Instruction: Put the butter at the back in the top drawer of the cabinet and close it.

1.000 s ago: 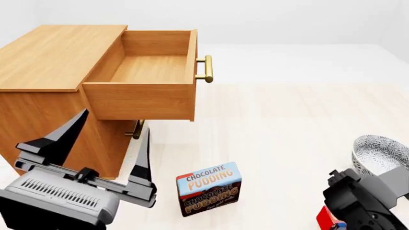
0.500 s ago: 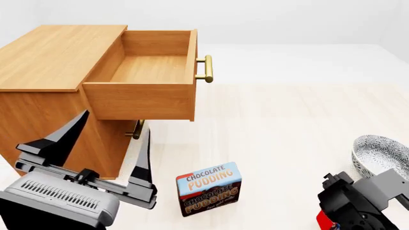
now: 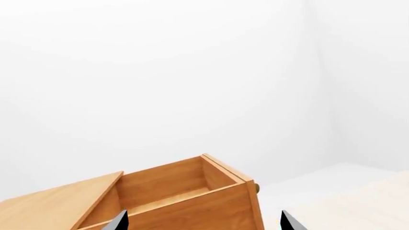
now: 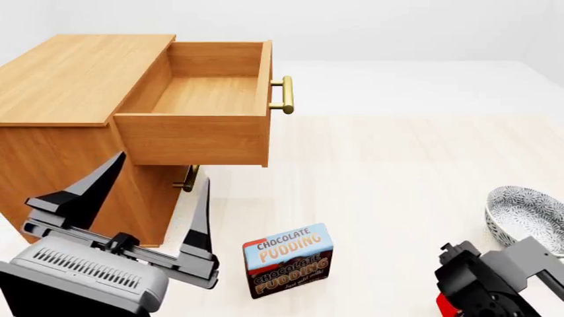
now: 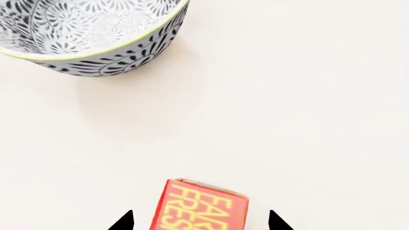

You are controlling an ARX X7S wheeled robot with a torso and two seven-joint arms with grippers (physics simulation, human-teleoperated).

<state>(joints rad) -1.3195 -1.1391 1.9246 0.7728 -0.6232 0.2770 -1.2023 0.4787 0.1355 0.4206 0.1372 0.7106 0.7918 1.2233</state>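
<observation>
the butter (image 5: 201, 206) lies flat on the pale floor (image 5: 307, 120), near the patterned bowl (image 5: 83, 33) but apart from it, and your right gripper (image 5: 201, 221) has its jaws spread to either side of the butter, gripping nothing. well apart from the butter, the top drawer (image 4: 207, 99) of the cabinet (image 4: 62, 105) stands pulled out. your left gripper (image 4: 141, 208), beside the cabinet and far from the butter, is wide apart and empty, with the chocolate pudding box (image 4: 289, 259) upright between the grippers.

Simulated, bare room: plain white walls (image 4: 397, 26), pale wood floor (image 4: 397, 172), one wooden cabinet (image 4: 70, 86), a patterned bowl (image 4: 522, 212), grocery boxes.
</observation>
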